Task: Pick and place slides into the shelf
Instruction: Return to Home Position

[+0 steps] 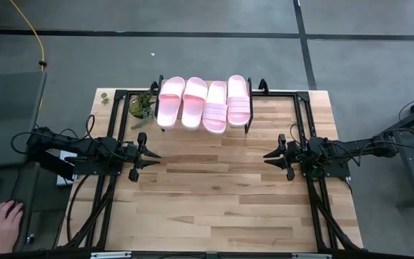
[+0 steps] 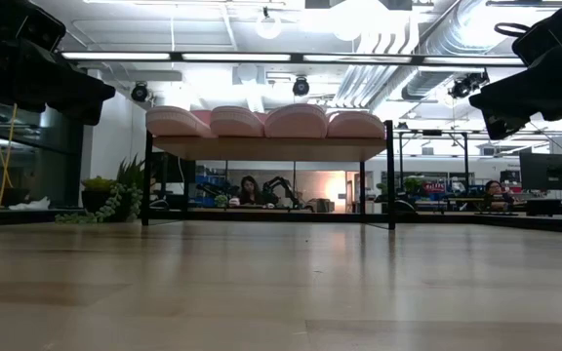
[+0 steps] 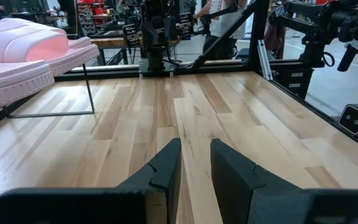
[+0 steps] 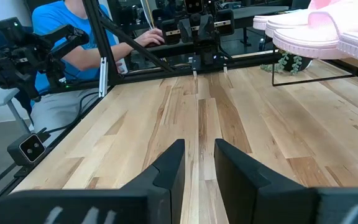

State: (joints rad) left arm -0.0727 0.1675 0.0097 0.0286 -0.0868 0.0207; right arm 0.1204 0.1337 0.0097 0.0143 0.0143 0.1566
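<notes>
Nearest to the wrist cameras, the left gripper (image 3: 196, 146) and the right gripper (image 4: 199, 146) each show only a narrow gap between the fingers and have hold of nothing. Both hang above the bare table (image 1: 214, 201), one at its left side and one at its right. Farther back, the four slides (image 1: 215, 106) lie side by side on the shelf (image 2: 261, 148), straps up, and from above they hide almost all of its top board. A small plant (image 1: 142, 106) stands just beside the shelf. Off the table, a person's hand (image 1: 4, 219) is cut off by the picture's edge.
</notes>
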